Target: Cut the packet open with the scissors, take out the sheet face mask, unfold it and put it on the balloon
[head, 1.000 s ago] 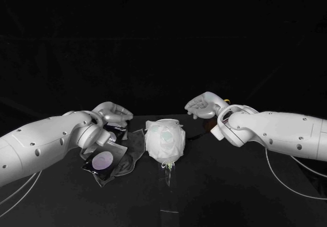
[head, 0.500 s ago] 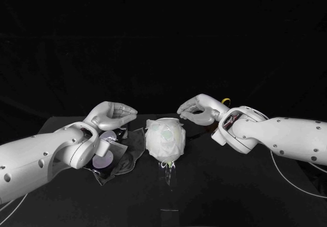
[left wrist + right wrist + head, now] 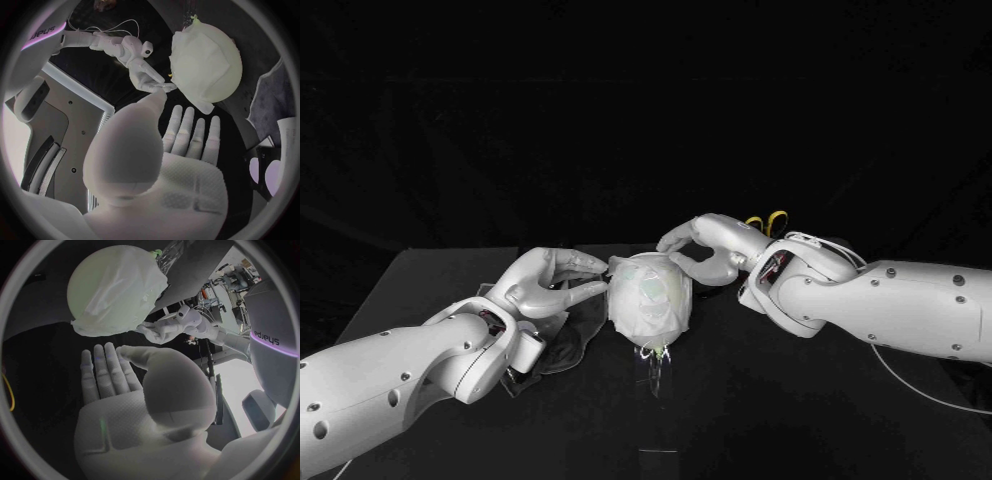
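Left hand (image 3: 548,281), right hand (image 3: 710,248) nearer balloon (image 3: 656,290), fingers apart

It looks like a robotics lab test booth. A black backdrop (image 3: 646,100) fills the upper frame and a matte black surface (image 3: 776,420) spreads across the lower half. The robot's white left arm (image 3: 387,370) and right arm (image 3: 920,300) reach in from the sides.

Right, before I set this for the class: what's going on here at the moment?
The sheet mask is already draped over the balloon, which lies on the black table. Both hands hold nothing. The left hand and the right hand flank the balloon, fingertips close to the mask's edge; whether they touch it is unclear. The packet lies by the left arm, and the yellow-handled scissors sit behind the right hand.
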